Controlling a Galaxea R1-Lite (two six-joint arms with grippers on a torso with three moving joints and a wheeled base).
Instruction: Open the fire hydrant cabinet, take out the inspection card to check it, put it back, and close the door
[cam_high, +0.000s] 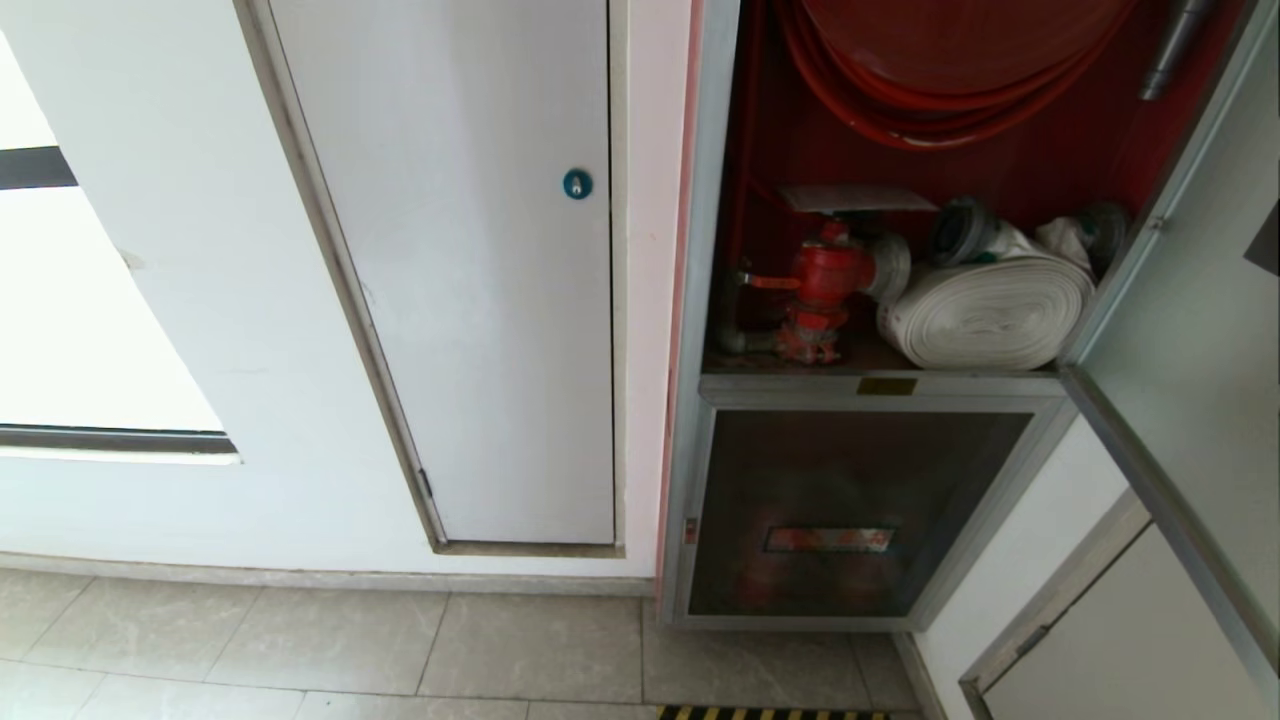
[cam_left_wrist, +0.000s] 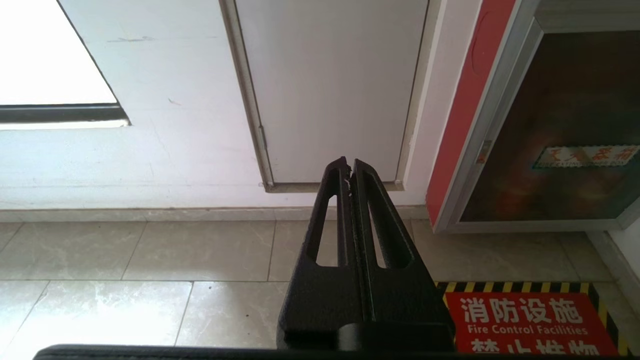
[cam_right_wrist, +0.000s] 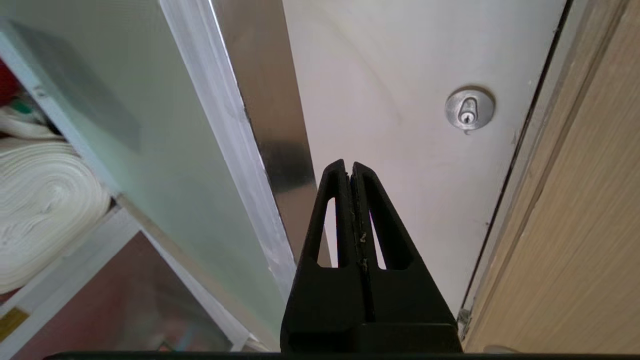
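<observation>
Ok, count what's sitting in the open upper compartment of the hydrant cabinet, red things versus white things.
Red: 2, the hose reel and the valve
White: 2, the rolled hose and the inspection card lying flat on top of the valve
Total: 4

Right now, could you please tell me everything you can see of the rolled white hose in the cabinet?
The rolled white hose is a flat, fabric-looking band wound into a tight coil. It lies tilted on the shelf of the open fire hydrant cabinet, beside the red valve, with grey metal couplings at its back. No gripper touches it.
</observation>
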